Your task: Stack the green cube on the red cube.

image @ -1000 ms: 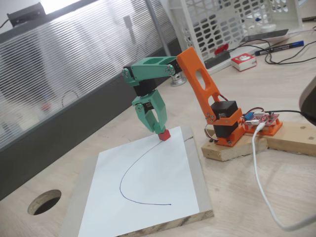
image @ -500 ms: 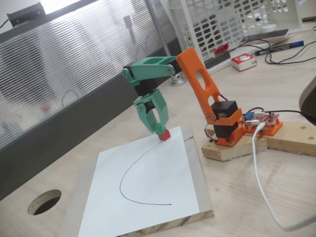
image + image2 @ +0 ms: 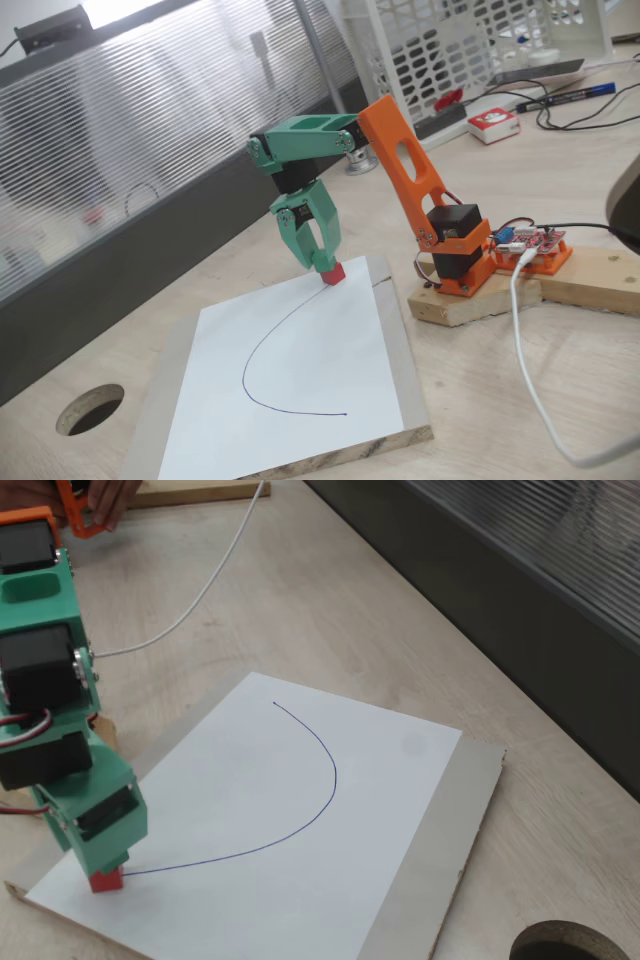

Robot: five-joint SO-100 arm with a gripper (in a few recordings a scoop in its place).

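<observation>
The red cube (image 3: 333, 272) (image 3: 105, 881) sits on the white paper (image 3: 300, 380) (image 3: 330, 880), at the end of the blue curve drawn there. My green gripper (image 3: 324, 262) (image 3: 103, 862) points straight down with its fingertips right on top of the red cube. The green cube cannot be picked out; it is either hidden or blends with the green fingers. A gap shows between the upper parts of the fingers, but how the tips stand is unclear.
The paper lies on a plywood board (image 3: 410, 400). The orange arm base stands on a wooden block (image 3: 480, 300) with a white cable (image 3: 530, 390) beside it. A round hole (image 3: 90, 408) is in the tabletop. A white basket (image 3: 450, 40), a red-and-white box (image 3: 493, 124) and a pen (image 3: 565, 97) lie behind.
</observation>
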